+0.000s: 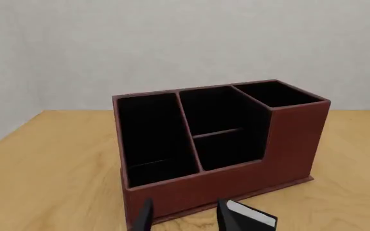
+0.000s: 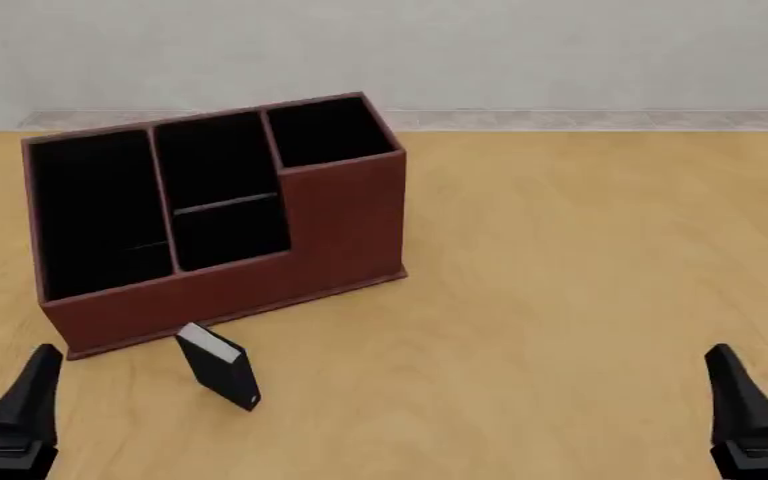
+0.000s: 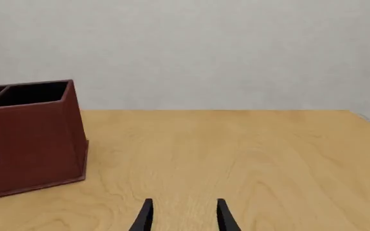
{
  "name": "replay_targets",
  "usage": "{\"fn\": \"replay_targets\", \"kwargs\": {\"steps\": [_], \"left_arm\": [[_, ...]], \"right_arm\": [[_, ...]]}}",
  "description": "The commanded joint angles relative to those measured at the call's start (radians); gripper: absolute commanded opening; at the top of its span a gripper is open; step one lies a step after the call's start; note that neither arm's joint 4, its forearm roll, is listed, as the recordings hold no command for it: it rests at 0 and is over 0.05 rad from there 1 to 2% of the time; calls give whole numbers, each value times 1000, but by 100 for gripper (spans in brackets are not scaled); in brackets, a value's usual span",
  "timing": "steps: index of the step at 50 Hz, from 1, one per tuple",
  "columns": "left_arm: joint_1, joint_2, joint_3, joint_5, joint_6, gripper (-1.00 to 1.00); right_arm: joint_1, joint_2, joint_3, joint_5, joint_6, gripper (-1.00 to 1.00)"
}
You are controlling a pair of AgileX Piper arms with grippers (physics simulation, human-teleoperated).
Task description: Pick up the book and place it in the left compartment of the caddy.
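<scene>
The book (image 2: 217, 366) stood on the table (image 2: 558, 260) just in front of the caddy (image 2: 224, 290), below its empty middle compartment (image 2: 97, 215), while the left gripper (image 1: 183, 216) and right gripper (image 3: 183, 216) hovered with fingers parted, holding nothing.

The caddy (image 2: 344, 225) is reddish-brown outside with a flat black lining in every section, including the left compartment (image 2: 97, 215) at its 9 o'clock end. The book (image 2: 220, 367), at about 6 o'clock from the caddy in the front view, is black with a white page edge. The table (image 2: 584, 300) is pale honey wood with a soft grain pattern, the wall (image 3: 204, 48) behind it is plain light grey, and both grippers' fingers (image 3: 145, 216) are black.
</scene>
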Motion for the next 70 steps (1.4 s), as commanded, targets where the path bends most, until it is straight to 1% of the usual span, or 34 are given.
{"fn": "replay_targets", "kwargs": {"steps": [1,29,30,31,32,33,34,35,37,38,39,40,41,42,44,45,46,48,51,53,54,55,57,59,60,61,62,63,64,65,66,67,69,70], "left_arm": [[0,3,-4,2,0,100],[0,30,-33,6,-2,100],[33,66,-31,-10,-29,100],[41,143,-34,-44,-34,100],[-3,151,-46,-21,5,100],[7,104,-75,33,-11,100],[-5,108,-118,79,-29,100],[-28,221,-177,114,-129,100],[-48,230,-235,177,-101,100],[-52,278,-256,198,-141,100],[-52,301,-281,225,-141,100],[-69,286,-311,261,-136,100],[-82,347,-345,301,-175,100],[-82,348,-346,301,-175,100],[-85,328,-402,356,-158,100],[-85,371,-422,383,-182,100],[-108,383,-470,434,-195,100],[-109,397,-522,480,-185,100],[-128,458,-599,552,-204,100],[-143,483,-624,585,-208,100],[-152,496,-628,597,-225,100],[-161,515,-636,618,-246,100],[-192,554,-659,664,-318,100],[-211,578,-668,686,-353,100],[-234,611,-695,722,-410,100],[-234,617,-699,725,-432,100],[-237,638,-749,762,-434,100],[-250,650,-772,781,-453,100],[-267,645,-744,772,-509,100],[-270,648,-750,772,-510,100],[-293,665,-784,810,-551,100],[-307,656,-753,804,-598,100],[-338,661,-742,817,-642,100],[-340,664,-745,819,-646,100]], "right_arm": [[0,6,2,-7,0,100],[0,4,0,-3,0,100],[0,4,0,-3,0,100],[0,4,0,-3,0,100],[0,4,0,-3,0,100],[0,4,0,-3,0,100],[0,4,0,-3,0,100],[0,4,0,-3,0,100],[0,4,0,-3,0,100],[0,4,0,-3,0,100],[0,4,0,-3,0,100],[0,4,0,-3,0,100],[0,4,0,-3,0,100],[0,4,0,-3,0,100],[0,4,0,-3,0,100],[0,4,0,-3,0,100],[0,4,0,-3,0,100],[0,4,0,-3,0,100],[0,4,0,-3,0,100],[0,4,0,-3,0,100],[0,4,0,-3,0,100],[0,4,0,-3,0,100],[0,4,0,-3,-1,100],[0,4,0,-3,0,100],[0,4,0,-3,0,100],[0,4,0,-3,0,100],[0,4,0,-3,0,100],[0,4,0,-3,0,100],[0,4,0,-3,0,100],[0,4,0,-3,0,100],[0,4,0,-3,0,100],[0,4,0,-3,0,100],[0,4,0,-3,0,100],[0,4,0,-3,0,100]]}}
